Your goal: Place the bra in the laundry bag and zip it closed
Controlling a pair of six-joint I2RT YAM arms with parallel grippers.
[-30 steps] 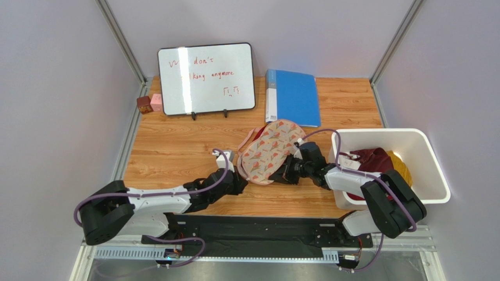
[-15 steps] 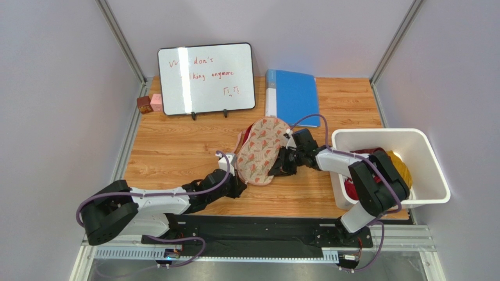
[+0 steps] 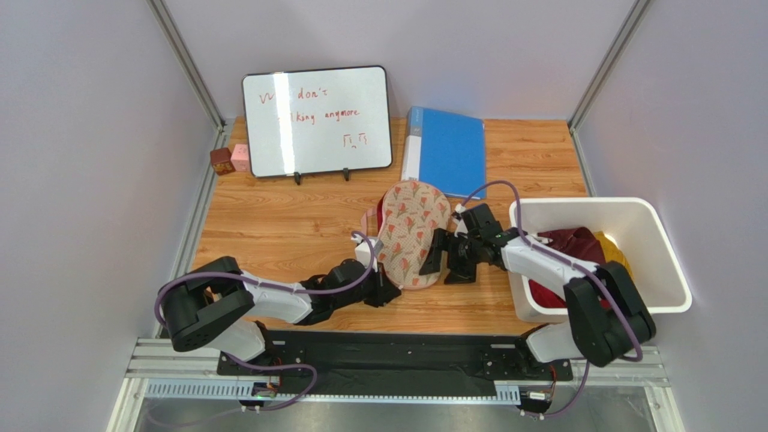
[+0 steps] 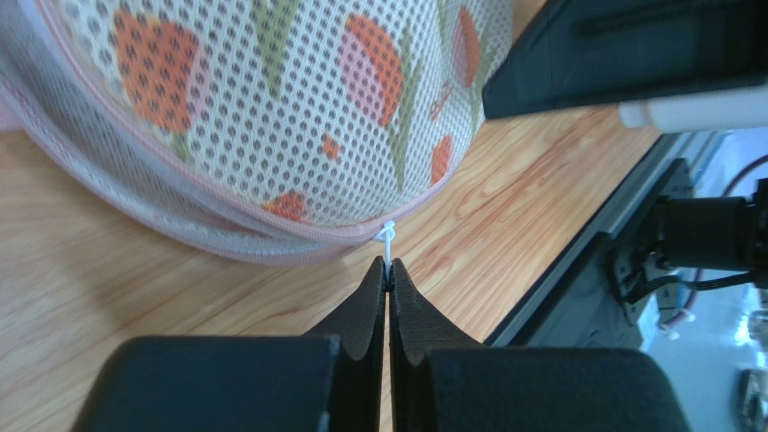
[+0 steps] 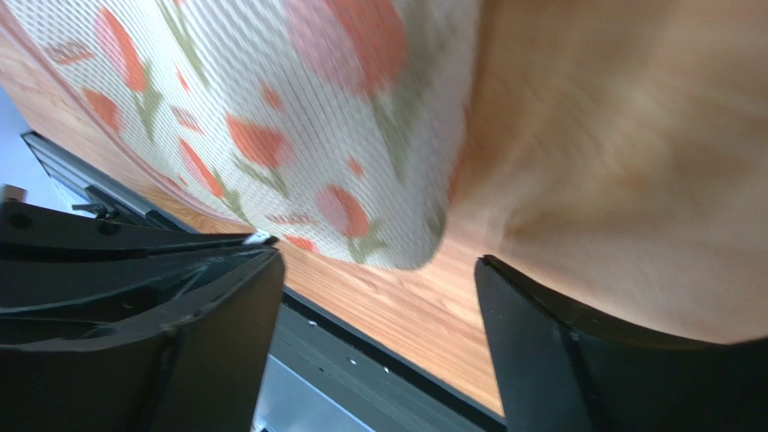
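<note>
The laundry bag (image 3: 410,232), a cream mesh pouch with a pink-and-green print, lies on the wooden table in the middle of the top view. The left wrist view shows its pink zipper trim (image 4: 270,236) running along the near edge. My left gripper (image 3: 390,293) (image 4: 388,266) sits at the bag's near end, shut on the white zipper pull cord (image 4: 388,238). My right gripper (image 3: 444,261) (image 5: 379,270) stands open just right of the bag (image 5: 270,108), with nothing between its fingers. The bra is hidden.
A white bin (image 3: 665,261) holding red and yellow clothes (image 3: 570,247) stands at the right. A whiteboard (image 3: 315,120), a blue folder (image 3: 448,150) and two small blocks (image 3: 230,159) line the back. The table's near edge and metal rail lie close behind both grippers.
The right gripper has opened and let go of the bag. The left gripper has moved right along the bag's near edge with the pull cord. The bag has turned more upright in the top view.
</note>
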